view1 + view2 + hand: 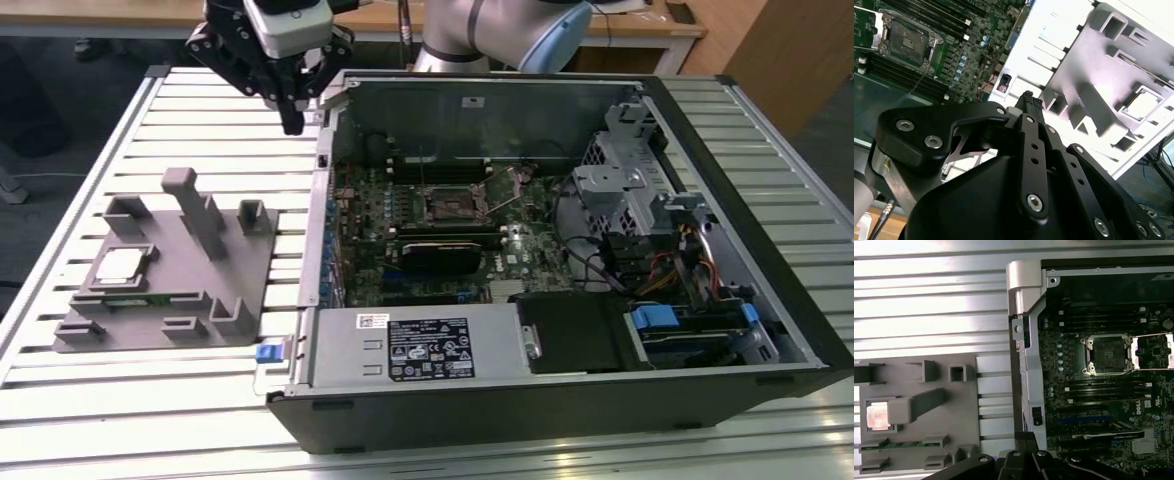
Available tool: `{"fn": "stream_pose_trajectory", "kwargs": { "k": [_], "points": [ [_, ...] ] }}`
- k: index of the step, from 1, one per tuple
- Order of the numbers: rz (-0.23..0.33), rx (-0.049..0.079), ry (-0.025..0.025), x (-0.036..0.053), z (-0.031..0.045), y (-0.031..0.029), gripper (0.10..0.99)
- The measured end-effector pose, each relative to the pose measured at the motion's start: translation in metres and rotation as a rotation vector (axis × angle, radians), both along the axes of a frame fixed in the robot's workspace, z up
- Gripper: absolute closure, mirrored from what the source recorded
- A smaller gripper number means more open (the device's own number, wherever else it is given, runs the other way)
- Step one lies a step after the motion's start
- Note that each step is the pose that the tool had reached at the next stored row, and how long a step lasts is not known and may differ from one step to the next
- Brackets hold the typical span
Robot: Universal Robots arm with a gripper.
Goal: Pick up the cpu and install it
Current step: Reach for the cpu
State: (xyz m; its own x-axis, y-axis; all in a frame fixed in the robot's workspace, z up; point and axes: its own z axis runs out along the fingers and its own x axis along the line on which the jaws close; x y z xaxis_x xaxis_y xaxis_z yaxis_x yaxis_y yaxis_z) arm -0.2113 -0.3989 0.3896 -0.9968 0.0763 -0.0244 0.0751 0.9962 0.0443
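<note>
In the exterior view the gripper hangs above the slatted metal table, just outside the open computer case. It is pinched to a point and holds nothing. The cpu, pale and square, lies in the grey plastic fixture, well apart from the gripper.

In the second wrist view the ribbed black fingertips meet, and the cpu sits in a recess.

In the first wrist view the socket lies uncovered on the green board.
</note>
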Motion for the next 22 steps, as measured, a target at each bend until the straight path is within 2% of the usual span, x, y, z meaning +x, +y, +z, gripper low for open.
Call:
{"fn": "stream_pose_trajectory", "kwargs": {
  "k": [22],
  "points": [
    [0.000, 0.000, 0.0000, -0.0133, -0.0009, 0.0000, 0.980]
  ]
}}
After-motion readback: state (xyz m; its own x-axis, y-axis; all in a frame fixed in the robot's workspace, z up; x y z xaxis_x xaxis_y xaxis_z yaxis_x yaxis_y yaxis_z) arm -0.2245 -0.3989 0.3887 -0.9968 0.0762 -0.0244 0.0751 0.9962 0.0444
